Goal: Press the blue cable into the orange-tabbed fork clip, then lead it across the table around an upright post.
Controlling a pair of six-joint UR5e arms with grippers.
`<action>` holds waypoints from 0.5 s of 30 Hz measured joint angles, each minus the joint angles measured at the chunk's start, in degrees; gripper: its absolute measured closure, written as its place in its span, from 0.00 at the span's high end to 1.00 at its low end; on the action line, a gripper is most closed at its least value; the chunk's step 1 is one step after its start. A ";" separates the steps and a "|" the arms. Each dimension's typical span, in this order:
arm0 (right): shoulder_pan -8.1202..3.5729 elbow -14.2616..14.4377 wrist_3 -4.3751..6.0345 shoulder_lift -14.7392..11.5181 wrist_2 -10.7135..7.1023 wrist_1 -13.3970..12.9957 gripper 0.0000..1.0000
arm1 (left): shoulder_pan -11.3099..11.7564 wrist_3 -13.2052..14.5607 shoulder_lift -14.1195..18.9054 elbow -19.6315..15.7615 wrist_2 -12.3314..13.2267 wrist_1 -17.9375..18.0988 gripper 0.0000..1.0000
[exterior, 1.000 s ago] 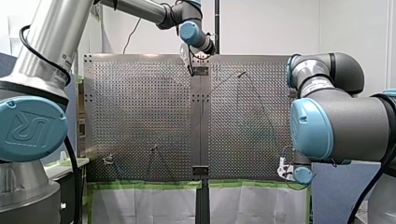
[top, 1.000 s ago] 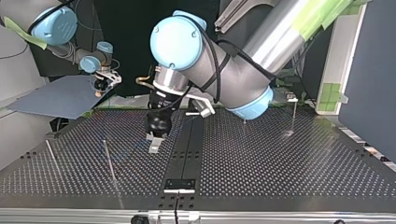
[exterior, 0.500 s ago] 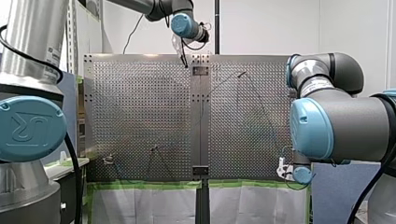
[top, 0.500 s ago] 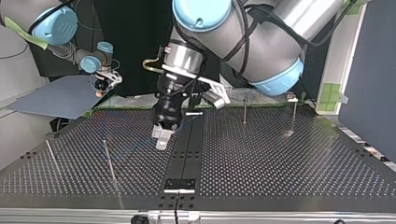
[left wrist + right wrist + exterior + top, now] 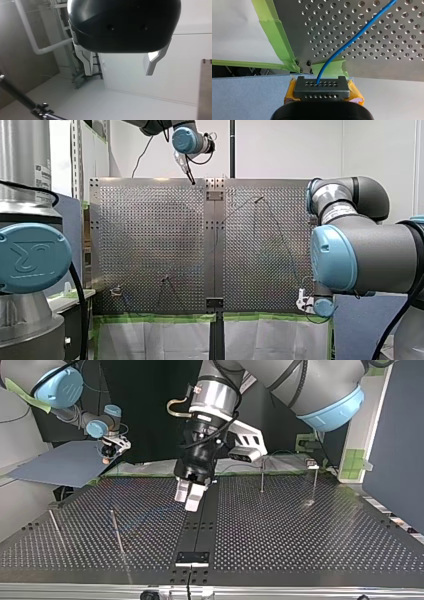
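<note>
The thin blue cable (image 5: pixel 348 43) is pinched at its end between the yellow pads of the right gripper (image 5: pixel 322 85), beyond the far edge of the perforated metal table (image 5: pixel 300 530) at the top view's left. From there it is laid across the table, near a slim upright metal post (image 5: pixel 117 532). The black left gripper (image 5: pixel 189 496) is held above the table's middle, its metal fingers spread with nothing between them

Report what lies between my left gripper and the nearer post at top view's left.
Top view: a stretch of blue cable runs between left gripper and that post.
</note>
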 joint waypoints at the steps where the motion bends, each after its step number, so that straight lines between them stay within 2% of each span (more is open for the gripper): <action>1: -0.01 0.01 0.00 0.01 0.00 0.00 0.00 | 0.00 -0.04 0.34 -0.42 -0.30 0.42 1.00; 7: 0.00 0.01 0.00 0.02 0.00 -0.01 0.00 | 0.01 -1.51 1.04 -3.58 -1.53 3.58 1.00; 15: 0.01 0.02 0.00 0.05 0.00 -0.01 0.00 | 0.02 -4.38 -0.48 -8.08 -1.86 8.10 1.00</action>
